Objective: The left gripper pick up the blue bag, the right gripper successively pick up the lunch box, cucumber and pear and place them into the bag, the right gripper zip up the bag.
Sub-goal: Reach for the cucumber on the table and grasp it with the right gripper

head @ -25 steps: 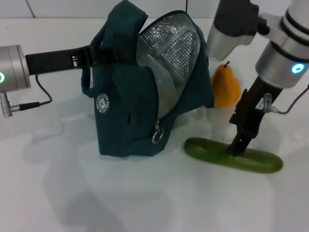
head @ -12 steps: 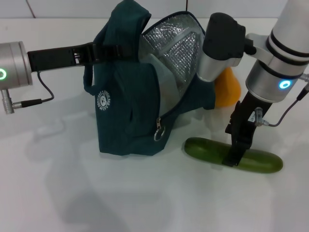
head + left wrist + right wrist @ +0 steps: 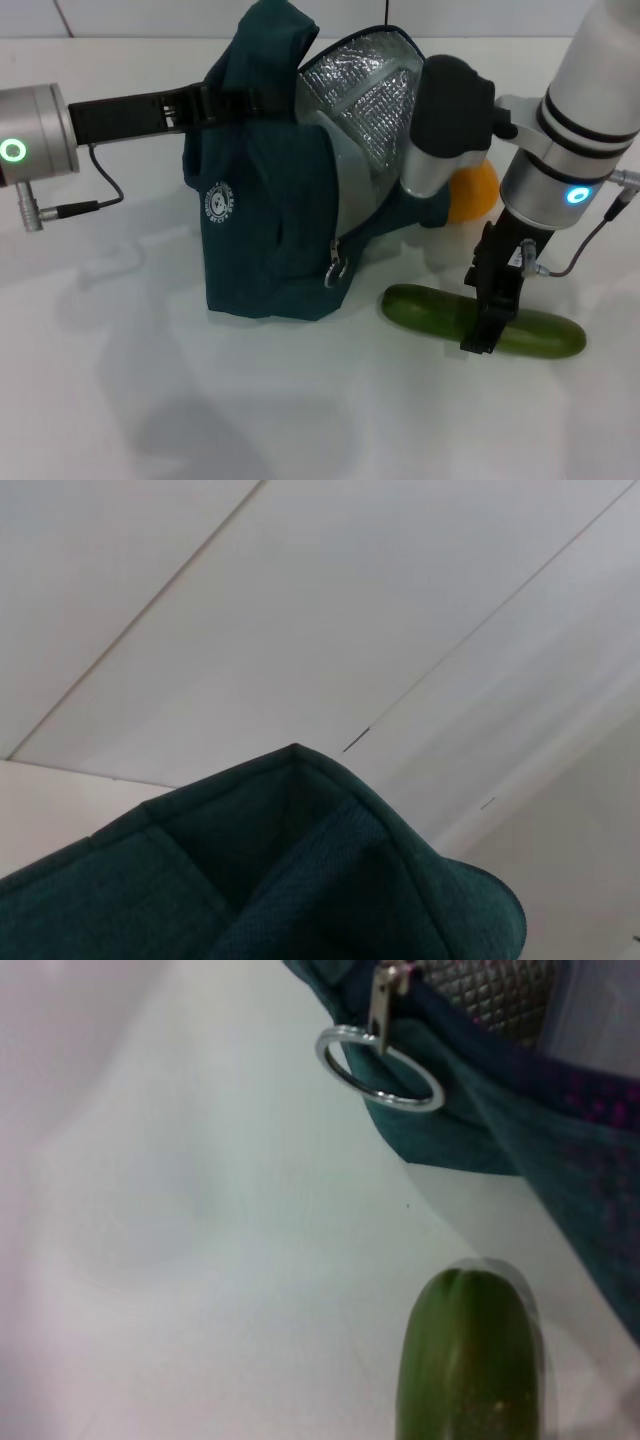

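The blue bag (image 3: 265,230) stands open on the white table, its foil lining (image 3: 360,85) showing. My left gripper (image 3: 212,102) is shut on the bag's handle at its top and holds it up; the left wrist view shows bag fabric (image 3: 300,880) only at the bottom. A pale translucent lunch box (image 3: 345,185) sits inside the bag. The cucumber (image 3: 430,308) lies on the table right of the bag, and its end shows in the right wrist view (image 3: 470,1360). My right gripper (image 3: 482,332) is open, down astride the cucumber's middle. The pear (image 3: 478,190) stands behind, mostly hidden by my right arm.
The zipper's ring pull (image 3: 335,272) hangs at the bag's front corner and shows close in the right wrist view (image 3: 380,1065). My right arm's elbow (image 3: 445,110) hangs over the bag's open side. The white table (image 3: 200,400) stretches in front.
My right gripper has come down from above the cucumber to astride it, and the right arm has swung left over the pear. The bag has shifted slightly; the cucumber has not moved.
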Action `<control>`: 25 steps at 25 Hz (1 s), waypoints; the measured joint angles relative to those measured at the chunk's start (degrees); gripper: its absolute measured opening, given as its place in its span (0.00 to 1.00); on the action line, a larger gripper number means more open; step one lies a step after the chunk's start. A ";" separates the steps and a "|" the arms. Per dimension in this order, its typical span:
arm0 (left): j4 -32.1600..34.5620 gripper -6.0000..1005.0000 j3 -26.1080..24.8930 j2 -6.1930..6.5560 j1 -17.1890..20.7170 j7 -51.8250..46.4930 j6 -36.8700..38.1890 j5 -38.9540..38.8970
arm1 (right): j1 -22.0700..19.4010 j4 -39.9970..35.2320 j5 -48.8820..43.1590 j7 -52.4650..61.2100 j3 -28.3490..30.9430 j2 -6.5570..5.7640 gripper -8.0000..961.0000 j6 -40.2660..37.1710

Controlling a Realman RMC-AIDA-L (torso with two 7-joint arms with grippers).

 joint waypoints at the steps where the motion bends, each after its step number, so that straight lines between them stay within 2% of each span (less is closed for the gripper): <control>1: -0.03 0.06 0.00 0.00 -0.08 0.02 -0.01 0.00 | 0.04 0.03 0.03 -0.01 -0.59 0.00 0.89 0.31; 17: -0.24 0.06 0.07 0.01 -0.58 0.44 -0.49 -0.03 | 0.51 0.68 -0.46 -0.12 -5.50 0.01 0.82 3.39; 25: -0.24 0.06 0.02 0.01 -0.59 0.46 -0.49 -0.03 | 0.71 0.21 -0.44 -0.12 -5.67 0.01 0.81 3.50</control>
